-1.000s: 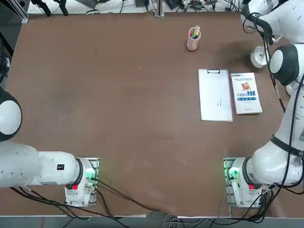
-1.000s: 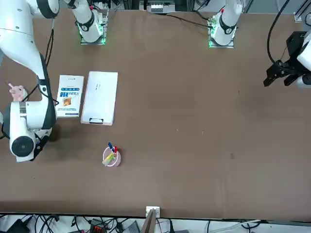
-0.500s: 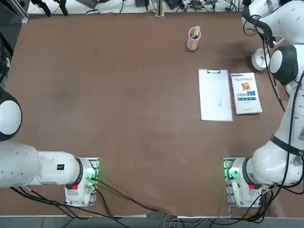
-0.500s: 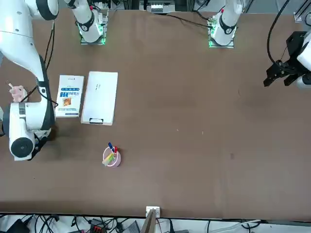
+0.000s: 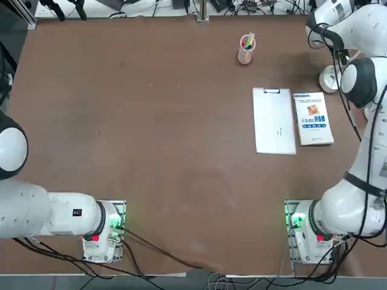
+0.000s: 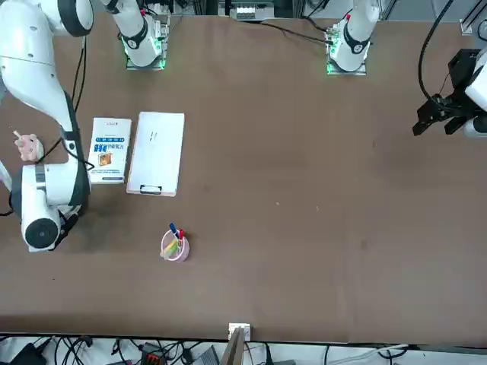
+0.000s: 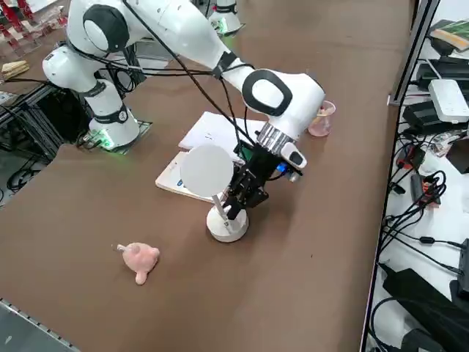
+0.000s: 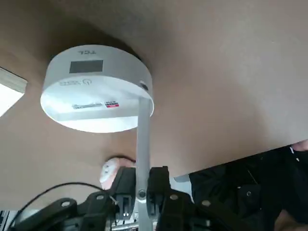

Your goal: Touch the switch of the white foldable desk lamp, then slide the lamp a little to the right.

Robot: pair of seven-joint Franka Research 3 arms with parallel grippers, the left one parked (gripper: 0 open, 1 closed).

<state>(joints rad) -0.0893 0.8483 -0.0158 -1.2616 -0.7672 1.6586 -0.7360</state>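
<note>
Right hand point(image 7: 236, 209) sits low at the lamp point(image 7: 220, 192), over the round base and beside the thin stem, at the desk's point(image 5: 151, 121) far right, roughly 2 o'clock in the top view. Wrist view shows the lamp stem rising between the two fingers, which stand narrow, close either side of it; they seem to press it. Base point(image 8: 96, 89) lies flat on the desk, printed face up, with the switch point(image 8: 86, 82) a faint mark near the base's middle, uncovered, not under a fingertip. Lamp head point(image 7: 207, 169) is a flat disc upright on the stem, facing the side camera. Booklet point(image 5: 313, 118) and clipboard point(image 5: 274, 121) lie side by side at about 7 o'clock of the lamp; pen cup point(image 5: 246, 49) stands well apart at its 9 o'clock; a pink toy point(image 7: 139, 259) lies near the base toward the desk's right edge. Judged step: hand looks set to let go of the lamp, fingers bracketing the stem. Next move calls for opening the fingers and drawing back from the stem so the lamp does not tip.
</note>
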